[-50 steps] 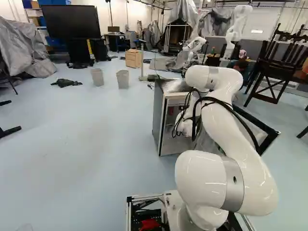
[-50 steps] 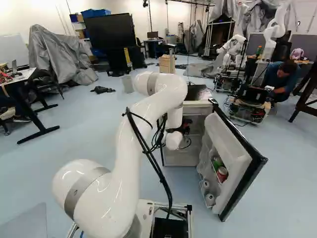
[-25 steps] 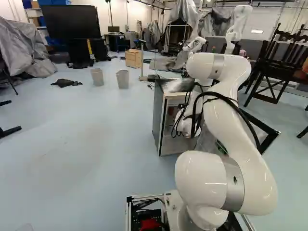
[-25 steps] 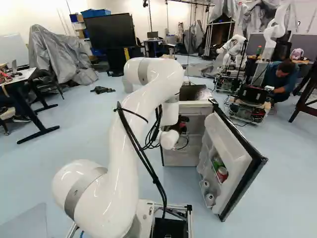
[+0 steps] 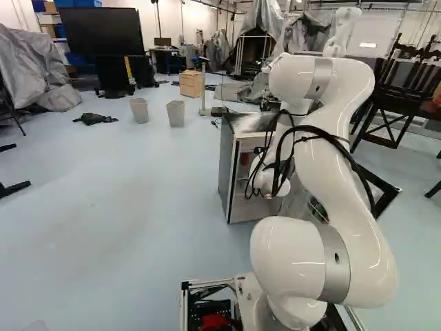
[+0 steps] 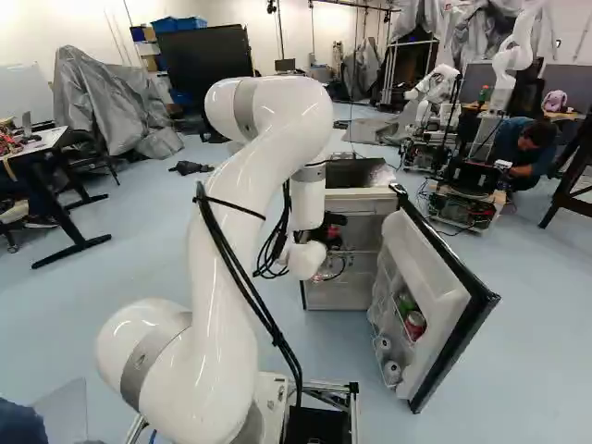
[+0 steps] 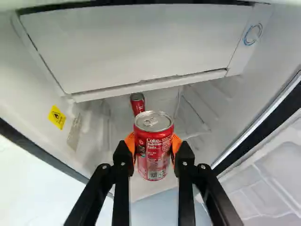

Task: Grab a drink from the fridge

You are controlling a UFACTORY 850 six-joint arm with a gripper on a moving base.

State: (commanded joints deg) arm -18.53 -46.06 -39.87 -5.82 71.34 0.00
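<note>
The pincer grips a red can; ahead of it, the open fridge contains a second red can.

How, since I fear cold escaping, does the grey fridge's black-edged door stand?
Open: the door is swung out from the fridge, baring a red can in its rack.

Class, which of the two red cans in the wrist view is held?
The nearer red can, pinched between the gripper's orange pads; the other red can is farther ahead, deeper in the fridge.
</note>
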